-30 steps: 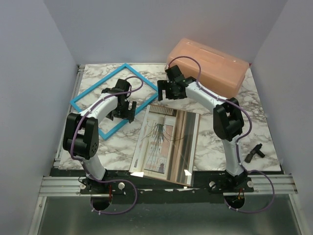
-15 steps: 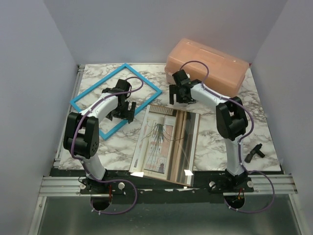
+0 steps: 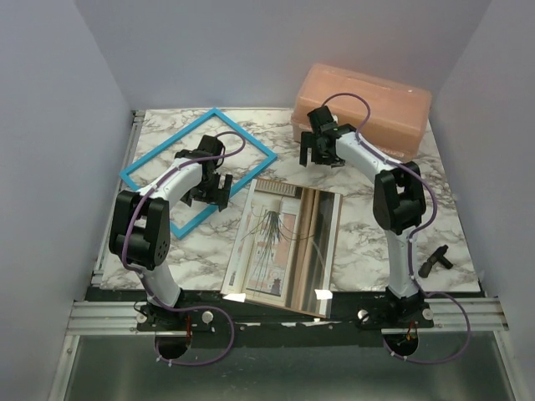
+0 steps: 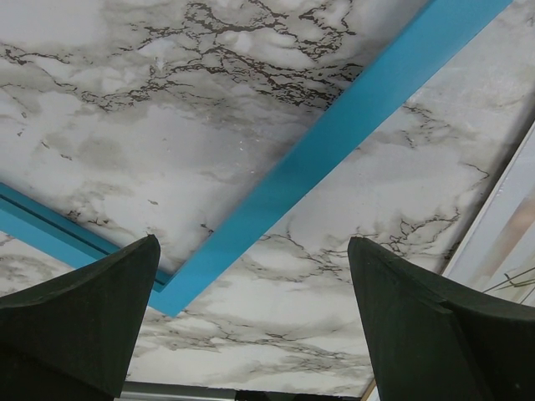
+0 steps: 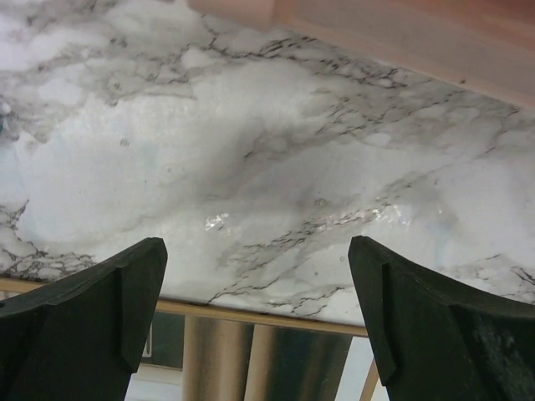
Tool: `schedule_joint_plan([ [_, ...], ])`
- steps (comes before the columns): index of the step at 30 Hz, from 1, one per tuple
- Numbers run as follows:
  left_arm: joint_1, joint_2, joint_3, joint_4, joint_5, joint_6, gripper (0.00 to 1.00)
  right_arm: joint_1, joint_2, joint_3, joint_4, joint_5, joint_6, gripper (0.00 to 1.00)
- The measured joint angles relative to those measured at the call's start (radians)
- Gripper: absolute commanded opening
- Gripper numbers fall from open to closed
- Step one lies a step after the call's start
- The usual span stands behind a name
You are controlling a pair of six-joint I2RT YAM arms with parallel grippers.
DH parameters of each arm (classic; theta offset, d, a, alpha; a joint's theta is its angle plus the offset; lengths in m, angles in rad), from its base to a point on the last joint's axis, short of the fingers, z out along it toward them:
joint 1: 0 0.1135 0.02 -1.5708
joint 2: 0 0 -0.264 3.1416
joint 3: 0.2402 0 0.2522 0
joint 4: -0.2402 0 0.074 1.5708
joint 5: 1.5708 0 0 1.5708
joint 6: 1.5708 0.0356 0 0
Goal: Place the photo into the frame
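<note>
Ok: frame (image 3: 167,144) lies flat toward the tabletop's far-left corner, blue face up. It looks rigid and light, so pinch one thin rail. Left claw (image 3: 213,196) hangs spread and empty over its near-right rail. Photo (image 3: 284,242) lies mid-tabletop, reaching the near edge. It looks thin, glossy, floppy and probably slippery, so grip an edge lightly. Right claw (image 3: 319,159) is spread and empty, toward the far edge.

Stretched forward with both arms bowed inward, left gripper (image 3: 214,189) (image 4: 252,244) low and pointed down with jaws spread wide, right gripper (image 3: 321,154) (image 5: 257,244) farther out, tilted down, jaws likewise wide apart, both holding nothing.
</note>
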Motion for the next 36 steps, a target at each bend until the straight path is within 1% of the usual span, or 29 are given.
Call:
schedule_joint_plan([
  [7,0.0,0.005,0.0,-0.002,-0.012,0.002,0.99,-0.071,0.028,0.067,-0.025,0.011,0.002,1.0],
  [13,0.0,0.012,0.001,-0.003,-0.019,0.004,0.98,-0.099,0.02,0.053,-0.016,-0.003,-0.001,1.0],
  [15,0.004,0.015,0.003,-0.003,-0.024,0.006,0.99,-0.1,-0.004,0.01,0.002,-0.029,0.0,1.0],
  [19,0.03,0.018,0.004,-0.002,-0.033,0.007,0.98,-0.102,-0.118,-0.156,0.043,-0.117,0.006,1.0],
  [25,0.088,0.027,0.006,0.002,-0.01,0.007,0.93,-0.102,-0.33,-0.379,0.105,-0.258,0.04,1.0],
  [28,0.089,0.052,0.006,0.003,0.019,0.011,0.91,-0.102,-0.409,-0.461,0.138,-0.306,0.056,1.0],
  [32,0.085,0.085,0.006,0.002,0.048,0.013,0.87,-0.102,-0.48,-0.558,0.164,-0.348,0.075,1.0],
  [36,0.085,0.087,0.006,0.006,0.062,0.013,0.84,-0.102,-0.508,-0.611,0.169,-0.377,0.089,1.0],
])
